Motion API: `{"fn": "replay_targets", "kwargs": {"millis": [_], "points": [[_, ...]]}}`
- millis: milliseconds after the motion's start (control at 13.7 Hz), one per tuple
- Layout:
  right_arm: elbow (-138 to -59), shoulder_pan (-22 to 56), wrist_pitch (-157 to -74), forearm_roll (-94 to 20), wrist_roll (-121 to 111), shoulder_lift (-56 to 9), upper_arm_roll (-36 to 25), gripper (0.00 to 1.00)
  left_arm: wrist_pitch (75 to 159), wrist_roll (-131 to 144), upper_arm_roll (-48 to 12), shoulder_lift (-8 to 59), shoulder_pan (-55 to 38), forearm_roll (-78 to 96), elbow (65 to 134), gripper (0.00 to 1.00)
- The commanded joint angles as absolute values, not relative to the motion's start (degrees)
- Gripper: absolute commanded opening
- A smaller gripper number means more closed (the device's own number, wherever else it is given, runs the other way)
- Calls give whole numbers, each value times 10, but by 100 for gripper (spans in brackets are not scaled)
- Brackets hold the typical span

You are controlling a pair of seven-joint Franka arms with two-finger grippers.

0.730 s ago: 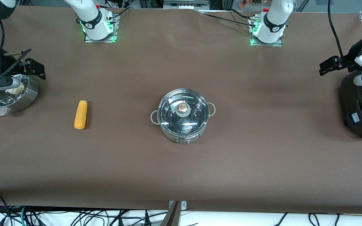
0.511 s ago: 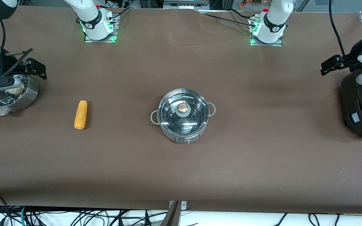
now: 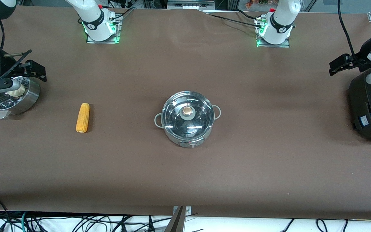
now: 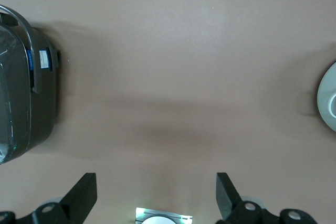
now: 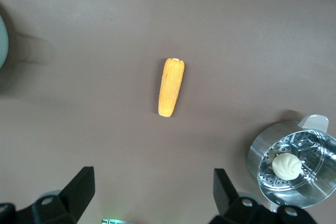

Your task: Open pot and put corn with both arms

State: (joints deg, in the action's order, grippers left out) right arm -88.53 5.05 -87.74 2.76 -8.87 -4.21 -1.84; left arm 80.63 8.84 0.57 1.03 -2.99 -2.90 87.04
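The brown counter (image 3: 269,161) carries four items, with wide bare surface between them and along the edge nearest the front camera.

Landmark: one steel pot (image 3: 187,118), at mid-counter. Its glass lid (image 3: 187,116) is seated, tan knob (image 3: 188,111) at centre. Two grey loop handles project from the rim, one toward each arm's end of the counter. The front control knob faces the front camera. Contents under the lid cannot be determined.

One corn cob (image 3: 82,117) lies flat on the counter, well apart from the pot toward the right arm's end, long axis running toward and away from the front camera. Nothing touches it.

One perforated steel steamer basket (image 3: 27,96) stands well past the corn from the pot, at the right arm's end of the counter. It contains one white bun (image 5: 286,166).

One black rice cooker (image 3: 367,106) stands at the left arm's end of the counter, well apart from the pot, lid closed.

Two arms are present. The right end effector (image 5: 152,192) hangs in the air above the counter beside the steamer basket, fingers (image 5: 80,187) spread apart and holding nothing. The left end effector (image 4: 156,195) hangs over the bare counter beside the rice cooker, fingers (image 4: 227,191) spread apart and holding nothing.
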Motion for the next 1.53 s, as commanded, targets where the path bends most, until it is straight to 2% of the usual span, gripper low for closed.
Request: {"fn": "replay_targets", "kwargs": {"millis": [0,1461], "points": [[-864,47,-873,30,-83,-53,-17,100,794,88,4,9,-26,-21,860,100],[-862,47,-876,31,-85,-55,-17,100,795,84,7,8,-18,-3,866,100]]}}
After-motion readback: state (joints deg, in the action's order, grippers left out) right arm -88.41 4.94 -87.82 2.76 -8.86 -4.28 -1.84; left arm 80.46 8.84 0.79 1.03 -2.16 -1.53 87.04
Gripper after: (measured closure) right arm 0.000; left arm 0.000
